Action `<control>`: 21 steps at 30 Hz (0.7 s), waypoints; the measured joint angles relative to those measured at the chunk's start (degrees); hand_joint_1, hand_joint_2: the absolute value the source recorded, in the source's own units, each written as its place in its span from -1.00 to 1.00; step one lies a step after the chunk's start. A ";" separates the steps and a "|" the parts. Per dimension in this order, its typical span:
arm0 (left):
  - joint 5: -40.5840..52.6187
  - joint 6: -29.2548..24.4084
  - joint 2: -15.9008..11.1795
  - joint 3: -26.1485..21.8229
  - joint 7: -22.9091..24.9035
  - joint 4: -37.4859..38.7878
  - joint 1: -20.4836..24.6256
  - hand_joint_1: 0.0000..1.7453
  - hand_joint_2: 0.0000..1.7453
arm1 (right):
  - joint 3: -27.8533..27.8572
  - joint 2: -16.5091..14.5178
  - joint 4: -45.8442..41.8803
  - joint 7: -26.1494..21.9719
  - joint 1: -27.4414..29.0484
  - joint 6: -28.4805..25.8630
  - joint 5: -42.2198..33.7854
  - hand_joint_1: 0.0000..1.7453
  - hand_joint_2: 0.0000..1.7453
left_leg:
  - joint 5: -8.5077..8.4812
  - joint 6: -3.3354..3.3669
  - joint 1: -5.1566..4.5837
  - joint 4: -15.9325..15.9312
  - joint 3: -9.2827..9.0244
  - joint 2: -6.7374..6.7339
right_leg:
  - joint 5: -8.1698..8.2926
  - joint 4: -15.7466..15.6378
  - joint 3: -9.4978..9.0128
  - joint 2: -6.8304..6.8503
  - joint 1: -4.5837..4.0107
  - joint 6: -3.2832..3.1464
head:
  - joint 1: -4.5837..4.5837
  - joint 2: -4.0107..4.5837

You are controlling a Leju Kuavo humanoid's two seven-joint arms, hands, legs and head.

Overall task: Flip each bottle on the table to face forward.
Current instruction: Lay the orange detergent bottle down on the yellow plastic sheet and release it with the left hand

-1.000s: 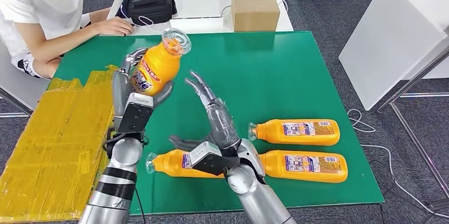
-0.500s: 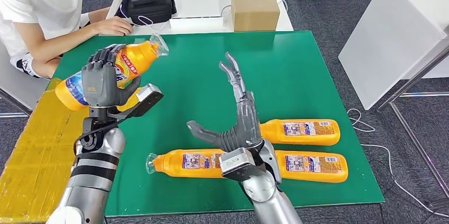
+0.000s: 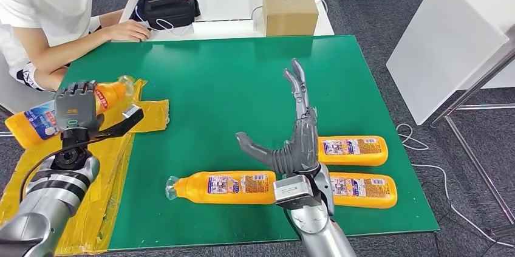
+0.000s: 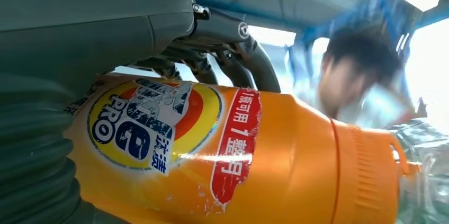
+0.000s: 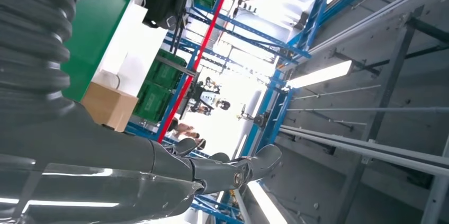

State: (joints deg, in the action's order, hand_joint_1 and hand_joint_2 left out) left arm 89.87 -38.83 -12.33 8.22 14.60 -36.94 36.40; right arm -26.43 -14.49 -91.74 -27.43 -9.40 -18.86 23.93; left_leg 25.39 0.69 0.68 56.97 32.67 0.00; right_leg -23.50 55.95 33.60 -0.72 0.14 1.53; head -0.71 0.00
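My left hand [image 3: 78,108] grips an orange bottle [image 3: 36,119] lying sideways above the yellow taped area at the table's left edge. Up close the held bottle [image 4: 254,160] shows its round front logo, with my left hand's fingers [image 4: 233,54] wrapped over it. My right hand [image 3: 290,141] is raised over the table's front, fingers straight and spread, thumb out, holding nothing; its fingers [image 5: 222,173] point toward the ceiling. Three more orange bottles lie on the green table [image 3: 243,75]: one [image 3: 221,186] in front of the hand, two [image 3: 352,150] [image 3: 363,189] to its right.
A person [image 3: 42,14] sits at the far left with a hand [image 3: 127,30] on a white table that carries a black bag [image 3: 167,5] and a cardboard box [image 3: 289,11]. Yellow tape [image 3: 91,178] covers the table's left side. A white board [image 3: 452,38] stands at the right.
My left hand has swung the bottle left and down, from above the green surface to over the yellow tape. My right hand has shifted right and turned more upright.
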 joint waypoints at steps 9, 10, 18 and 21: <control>-0.02 2.05 -1.42 0.15 0.07 9.93 2.09 1.00 1.00 | 0.00 0.39 0.01 -0.01 0.00 -0.06 -0.37 -1.00 1.00 | 0.00 0.00 -0.01 0.00 0.07 0.14 | 0.03 -0.01 0.02 0.07 0.02 -0.05 | -0.01 0.00; -0.03 3.50 -1.52 0.15 0.02 10.68 2.24 1.00 1.00 | 0.00 0.39 0.01 -0.02 -0.01 -0.04 -0.52 -1.00 1.00 | 0.00 0.00 -0.01 0.00 0.07 0.13 | 0.03 -0.01 0.02 0.06 0.02 -0.05 | 0.00 0.00; -2.44 8.70 -2.14 -0.81 -1.75 15.22 2.78 1.00 1.00 | 0.07 0.44 0.63 -0.25 -0.06 0.09 -1.12 -1.00 1.00 | 0.00 -0.01 0.02 -0.01 0.03 0.15 | 0.03 0.01 -0.01 0.07 0.03 -0.05 | 0.00 0.00; -3.68 8.49 -2.10 -1.88 -4.21 15.91 2.67 1.00 1.00 | 0.09 0.44 1.04 -0.38 -0.13 0.20 -1.22 -1.00 1.00 | -0.01 -0.01 0.01 -0.01 0.02 0.17 | 0.03 0.00 -0.03 0.08 0.03 -0.05 | -0.01 0.00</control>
State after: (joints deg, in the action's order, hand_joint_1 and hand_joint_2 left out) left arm 86.19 -30.35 -14.43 6.34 10.39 -21.03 39.06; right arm -26.33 -14.05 -90.71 -27.81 -9.53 -18.67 22.71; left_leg 25.39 0.68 0.69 56.95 32.69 0.17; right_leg -23.47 55.95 33.57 -0.64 0.17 1.47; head -0.72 0.00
